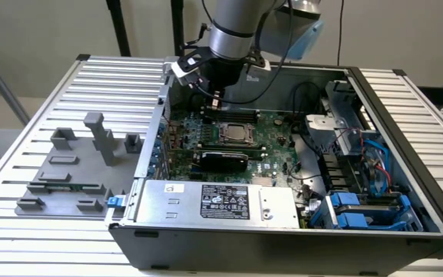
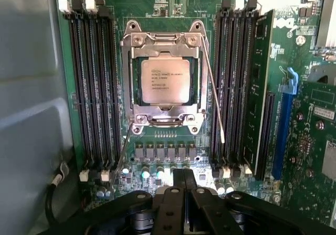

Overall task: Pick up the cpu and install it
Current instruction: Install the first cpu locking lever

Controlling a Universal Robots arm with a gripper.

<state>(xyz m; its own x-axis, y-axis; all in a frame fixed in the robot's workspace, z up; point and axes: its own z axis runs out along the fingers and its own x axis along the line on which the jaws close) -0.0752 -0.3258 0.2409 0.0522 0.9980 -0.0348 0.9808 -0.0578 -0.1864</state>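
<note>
Square silver cpu point(image 2: 165, 81), steel socket frame point(image 2: 163, 39)

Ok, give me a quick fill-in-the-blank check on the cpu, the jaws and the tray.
The cpu sits in its ____ on the motherboard.
The gripper hovers over the motherboard with jaws ____, holding nothing.
The grey tray lies to the exterior view's ____ of the computer case.
Missing words: socket; shut; left.
</note>
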